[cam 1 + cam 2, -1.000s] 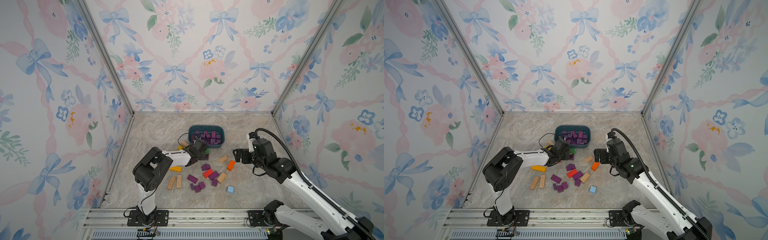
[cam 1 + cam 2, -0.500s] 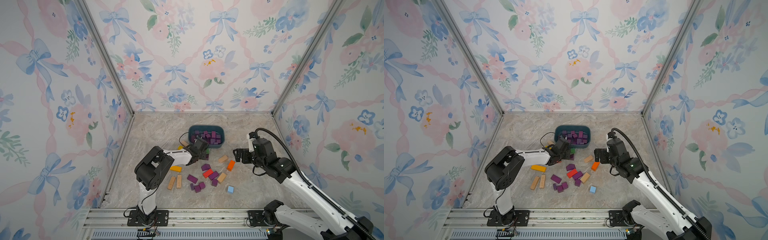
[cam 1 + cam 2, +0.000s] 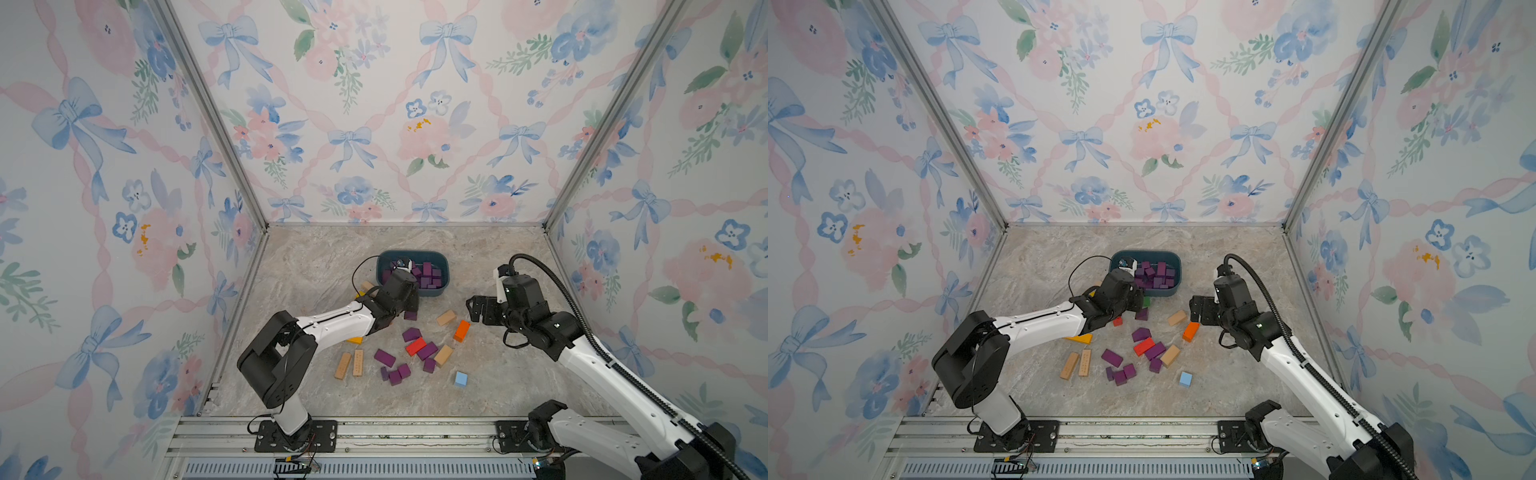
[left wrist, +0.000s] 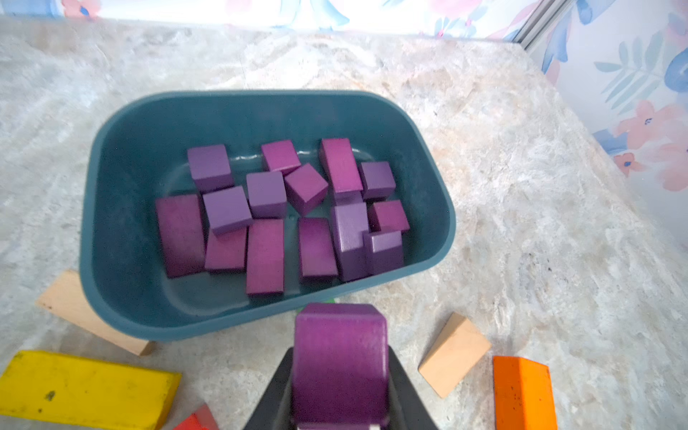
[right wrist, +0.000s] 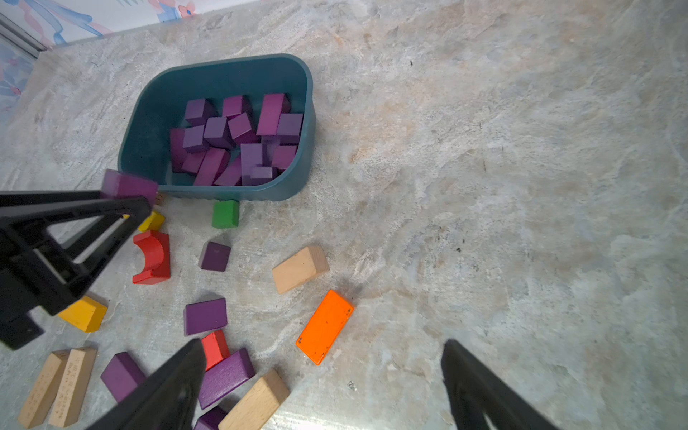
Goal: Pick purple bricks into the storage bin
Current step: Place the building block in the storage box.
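A: Where does the left gripper [image 4: 339, 355] stand with its load?

B: Its jaws pinch one purple brick [image 4: 339, 327] by two opposite faces. The brick hangs just outside the near wall of the storage bin [image 4: 208, 320], not yet over the rim.

A: So the step in hand is the carry and the drop. What makes it go well?

B: Height first, probably. The brick's lower edge should clear the rim, or it may shove the tub, which looks light. A green block [image 5: 225, 213] sits just beside that wall. The arm should then travel until the whole brick is over the inside, and only then should the jaws part.

A: Where inside?

B: The purple bricks in the bin [image 4: 265, 257] crowd the middle and one end. The end nearer the left arm shows bare floor, so that looks the safer spot. A low release should stop the brick bouncing off the pile.

A: And the right gripper [image 5: 322, 348]?

B: Its jaws are spread wide and hold nothing. It hovers over the orange block [image 5: 324, 327], near the loose purple bricks [image 5: 205, 315] on the table and well apart from the bin, so a clash seems unlikely.
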Robot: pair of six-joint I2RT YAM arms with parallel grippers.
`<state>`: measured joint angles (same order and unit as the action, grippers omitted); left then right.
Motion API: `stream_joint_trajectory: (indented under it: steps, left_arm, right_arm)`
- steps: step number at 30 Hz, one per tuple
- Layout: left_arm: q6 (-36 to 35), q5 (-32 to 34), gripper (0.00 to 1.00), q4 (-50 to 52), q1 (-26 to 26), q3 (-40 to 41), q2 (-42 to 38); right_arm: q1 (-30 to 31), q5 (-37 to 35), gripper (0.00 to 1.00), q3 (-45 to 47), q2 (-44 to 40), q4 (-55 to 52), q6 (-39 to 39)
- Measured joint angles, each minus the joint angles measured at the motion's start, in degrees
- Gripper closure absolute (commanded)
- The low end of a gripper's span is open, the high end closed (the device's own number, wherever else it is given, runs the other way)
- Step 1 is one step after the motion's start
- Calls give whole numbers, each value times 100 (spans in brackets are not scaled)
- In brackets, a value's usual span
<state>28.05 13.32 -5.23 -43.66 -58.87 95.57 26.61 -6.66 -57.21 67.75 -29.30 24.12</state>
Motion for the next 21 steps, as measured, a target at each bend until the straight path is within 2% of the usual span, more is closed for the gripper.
stream_joint_trajectory:
  steps: [5,10,17,18,20,21]
  left_arm:
    - [-116,-26,66,-42,203,-420,164]
    - [-133,-149,66,-153,619,-1001,658]
    - [-131,-271,65,-129,1001,-1143,1163]
    - [-146,-271,57,-125,1027,-1145,1196]
    - [-199,-273,30,-98,1058,-1152,1231]
    - [-223,-282,8,-90,1073,-1165,1241]
  right_arm:
    - [-2,11,3,168,52,57,61]
    - [-83,131,3,446,35,133,127]
    - [-186,544,3,702,-122,210,168]
    - [-190,595,3,713,-133,208,184]
    - [-192,671,3,713,-133,214,190]
    - [-192,713,3,713,-133,212,205]
